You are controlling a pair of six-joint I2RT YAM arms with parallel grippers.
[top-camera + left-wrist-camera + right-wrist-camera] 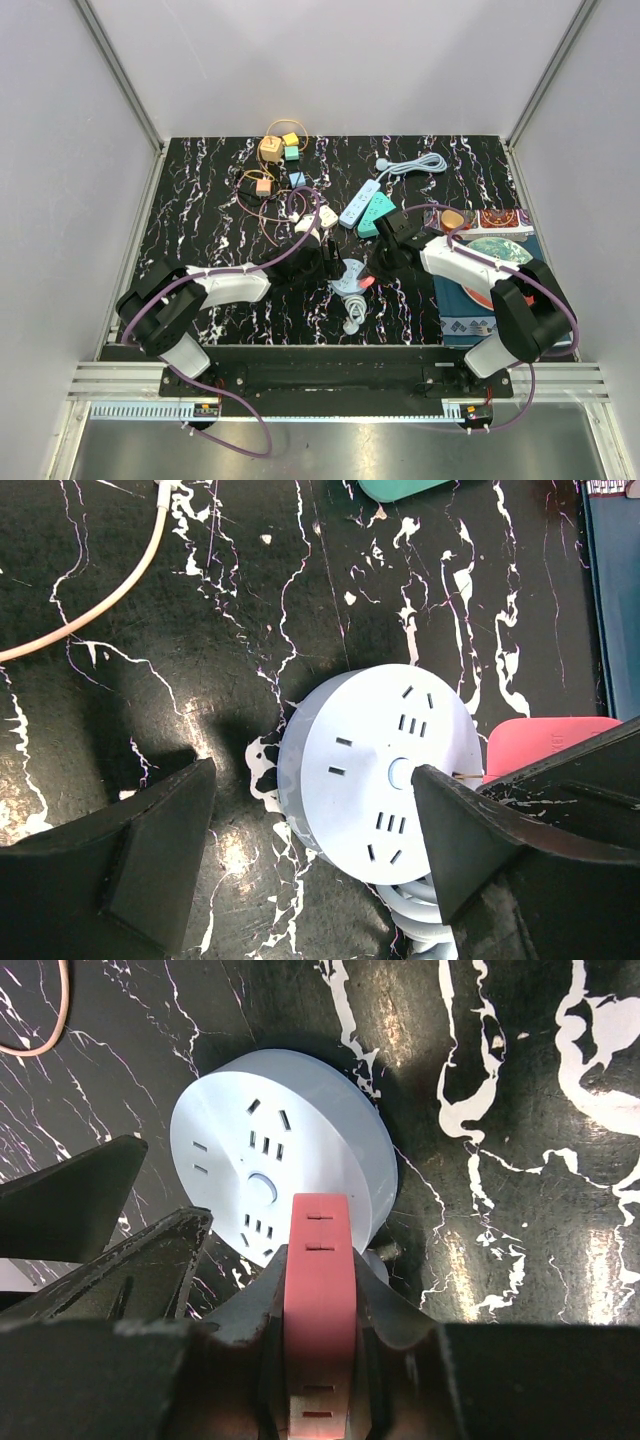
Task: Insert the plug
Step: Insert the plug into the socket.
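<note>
right wrist view puts the red plug (320, 1290) dead centre, pinched in my right gripper (320, 1260), jaws narrow and clamped on its two flat sides. it sits at the right rim of the round socket block (270, 1150) and is not yet in any slot; whether it touches the rim i cannot tell. the plug looks like hard moulded plastic, smooth and slightly glossy. i judge it light and stiff: it will not bend, but it could twist or slip in my grip if the pins meet the slots crooked. the flat faces, where i hold it, seem the right place to take it. its pins are hidden from me.

the socket block is a pale matte puck with a flat top. thin slots in pairs and threes ring a small centre button, and a white cord (415, 920) coils beneath it. it is probably light too. the table (200, 200) is polished black stone with white veins, likely slick enough for a push to skate the puck away. my left gripper (310, 780) is at the block's left edge with jaws wide, one dark wedge-shaped finger over the block and the other off to its left, neither clearly touching. closing on the rounded rim would brace it. a peach cable (100, 605) lies off to the far left, well apart.
</note>
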